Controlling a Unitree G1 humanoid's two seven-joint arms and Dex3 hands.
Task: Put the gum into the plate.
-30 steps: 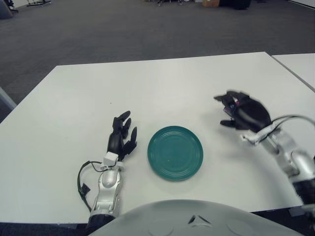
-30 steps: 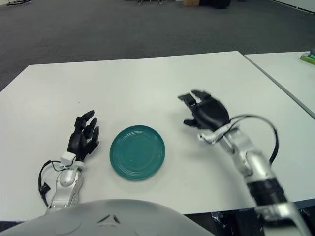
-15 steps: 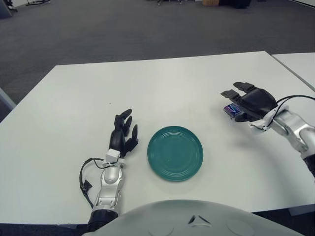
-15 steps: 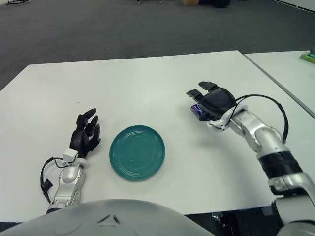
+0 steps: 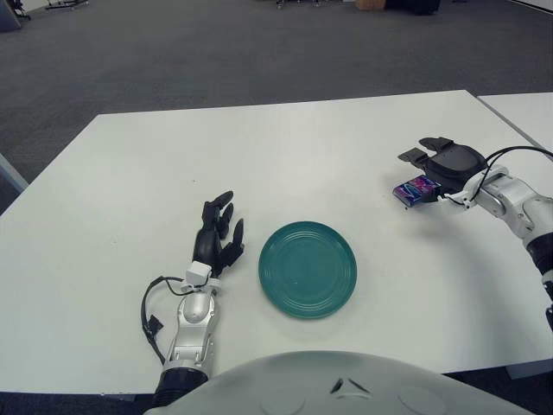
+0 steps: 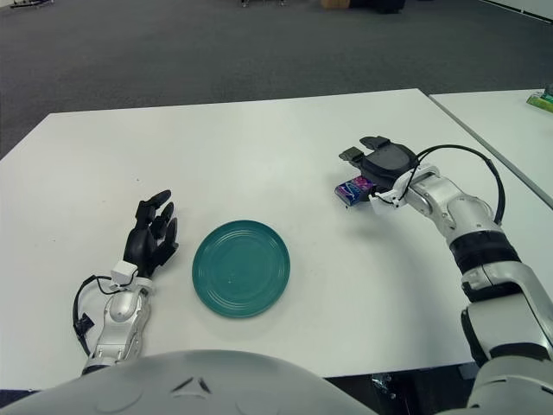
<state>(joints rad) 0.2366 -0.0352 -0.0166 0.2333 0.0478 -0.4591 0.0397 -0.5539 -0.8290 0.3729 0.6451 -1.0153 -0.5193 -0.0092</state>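
Note:
The gum (image 5: 413, 190), a small purple and blue pack, lies on the white table (image 5: 285, 147) at the right. My right hand (image 5: 442, 162) is just right of it and partly over it. Its fingers are extended above the pack's far end and are not closed around it. The dark green plate (image 5: 308, 269) sits empty near the table's front centre, well to the left of the gum. My left hand (image 5: 216, 238) rests on the table just left of the plate, fingers relaxed and holding nothing.
A second white table (image 5: 529, 114) stands close on the right across a narrow gap, with a green object (image 6: 543, 100) on it. My own torso (image 5: 337, 385) covers the table's front edge. Grey carpet lies beyond the far edge.
My right hand has shifted slightly farther back and to the right, and the gum now shows clear at its left side. The left hand has barely moved.

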